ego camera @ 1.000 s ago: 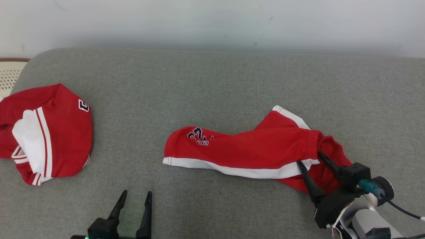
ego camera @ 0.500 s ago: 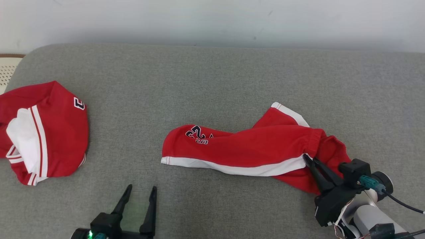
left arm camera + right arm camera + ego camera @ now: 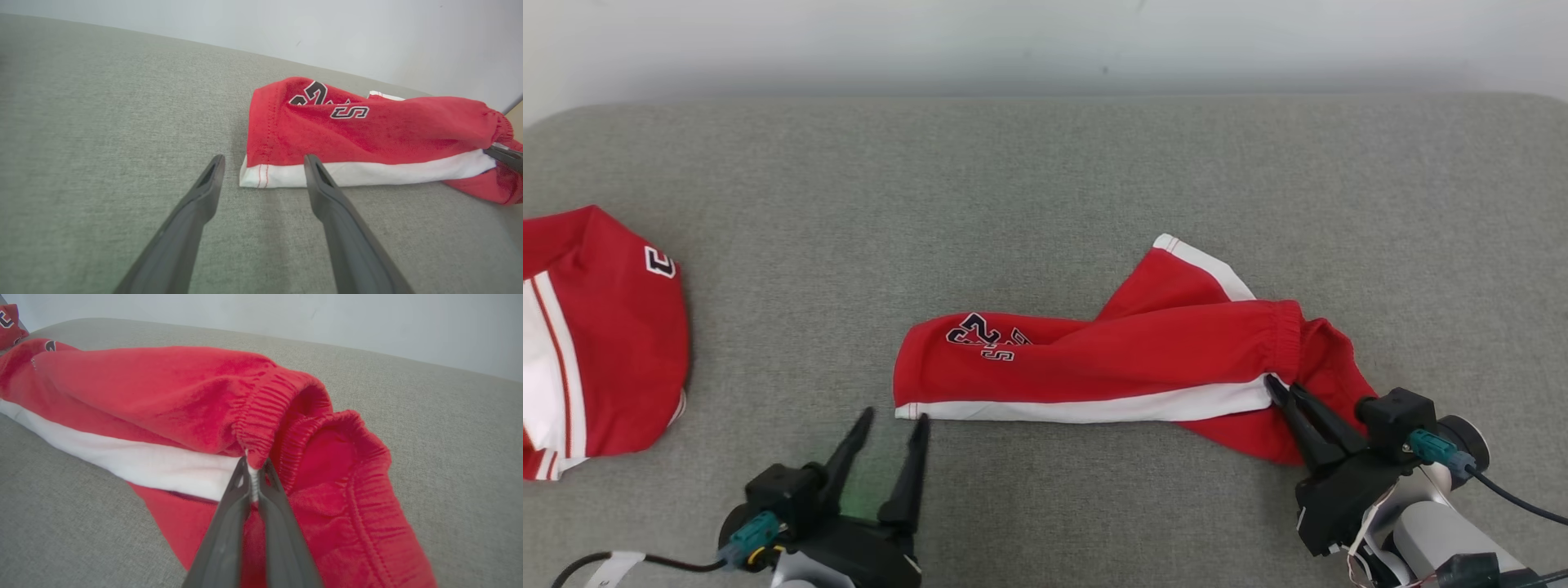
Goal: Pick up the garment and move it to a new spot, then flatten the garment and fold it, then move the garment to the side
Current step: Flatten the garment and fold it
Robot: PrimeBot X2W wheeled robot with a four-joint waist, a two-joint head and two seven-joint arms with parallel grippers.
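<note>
Right claw (image 3: 1278, 387) has clamped shut on the red garment's (image 3: 1111, 367) waistband (image 3: 261, 416).

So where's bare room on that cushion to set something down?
Free: the strip between red shorts and wall; the gap between shorts and the second red garment. Crowded: the front edge, near left gripper and right gripper gripping the waistband.

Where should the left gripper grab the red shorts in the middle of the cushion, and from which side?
Take the near hem corner, where the white stripe ends on the red shorts. Come in low from the robot's side: that edge lies flat and free just ahead of the left gripper, jaws open, opposite the waistband the right gripper pinches.
</note>
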